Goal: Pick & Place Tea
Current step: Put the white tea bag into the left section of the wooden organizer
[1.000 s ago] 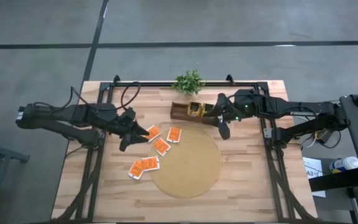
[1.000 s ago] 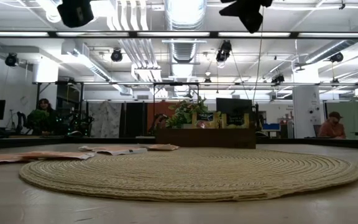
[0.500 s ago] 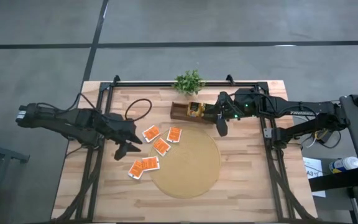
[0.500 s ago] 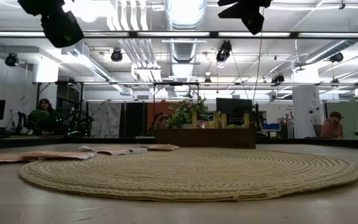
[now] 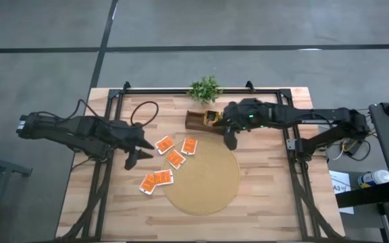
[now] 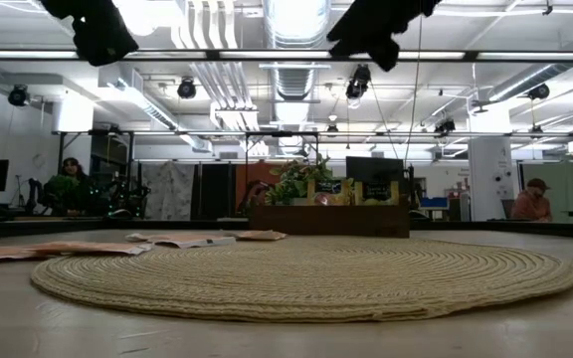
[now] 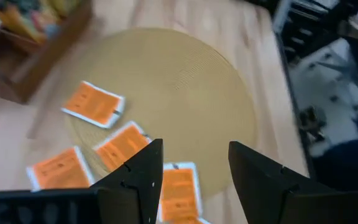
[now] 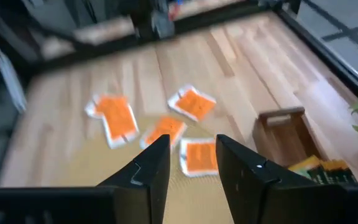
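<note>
Five orange tea packets [image 5: 175, 158] lie flat on the worktop [image 5: 269, 196], some overlapping the mat [image 5: 204, 182]. Left hand [image 5: 130, 162] and right hand [image 5: 231, 142] hover empty, fingers parted. Risk: thin packets probably slide or double-pick; edges look close together.

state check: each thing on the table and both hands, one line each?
orange tea packets: lying flat, loose, some overlapping the mat edge, none held
yellow tea packets: standing in the wooden box
wooden box: upright, partly filled
round mat: flat on the table
plant: upright
left hand: open, empty, above the orange packets
right hand: open, empty, raised beside the box
</note>
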Action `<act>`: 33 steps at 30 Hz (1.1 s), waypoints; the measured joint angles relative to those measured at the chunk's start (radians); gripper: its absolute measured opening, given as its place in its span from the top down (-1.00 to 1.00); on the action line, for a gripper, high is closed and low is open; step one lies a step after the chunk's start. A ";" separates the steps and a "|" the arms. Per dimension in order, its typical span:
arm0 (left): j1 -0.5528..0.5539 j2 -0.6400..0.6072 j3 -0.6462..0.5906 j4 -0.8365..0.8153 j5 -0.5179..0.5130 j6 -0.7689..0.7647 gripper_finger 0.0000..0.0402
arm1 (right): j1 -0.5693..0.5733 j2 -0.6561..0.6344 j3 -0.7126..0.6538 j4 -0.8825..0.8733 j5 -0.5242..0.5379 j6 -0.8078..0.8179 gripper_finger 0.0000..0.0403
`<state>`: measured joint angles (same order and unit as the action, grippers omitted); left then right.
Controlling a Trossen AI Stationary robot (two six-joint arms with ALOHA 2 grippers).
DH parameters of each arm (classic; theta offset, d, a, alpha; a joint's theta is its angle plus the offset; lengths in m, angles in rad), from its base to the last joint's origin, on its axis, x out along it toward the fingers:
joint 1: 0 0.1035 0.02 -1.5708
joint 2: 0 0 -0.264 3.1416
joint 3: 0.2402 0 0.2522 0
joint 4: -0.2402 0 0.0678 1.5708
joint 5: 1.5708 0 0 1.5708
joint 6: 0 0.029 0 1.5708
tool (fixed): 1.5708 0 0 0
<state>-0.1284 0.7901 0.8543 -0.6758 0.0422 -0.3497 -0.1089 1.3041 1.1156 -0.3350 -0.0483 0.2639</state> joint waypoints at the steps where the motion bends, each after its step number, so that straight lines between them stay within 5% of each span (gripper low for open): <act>1: 0.000 -0.001 0.000 0.005 -0.024 -0.007 0.12 | 0.000 0.029 0.020 -0.026 0.000 -0.029 0.38; 17: 0.000 0.001 -0.001 0.063 -0.071 -0.073 0.12 | 0.002 0.439 0.426 -0.453 -0.001 -0.317 0.38; 33: 0.002 0.114 -0.005 0.173 -0.100 0.145 0.12 | 0.013 0.405 0.436 -0.563 0.000 -0.190 0.38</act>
<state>-0.1265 0.9043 0.8497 -0.5025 -0.0576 -0.2049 -0.0963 1.7093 1.5515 -0.8984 -0.0480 0.0739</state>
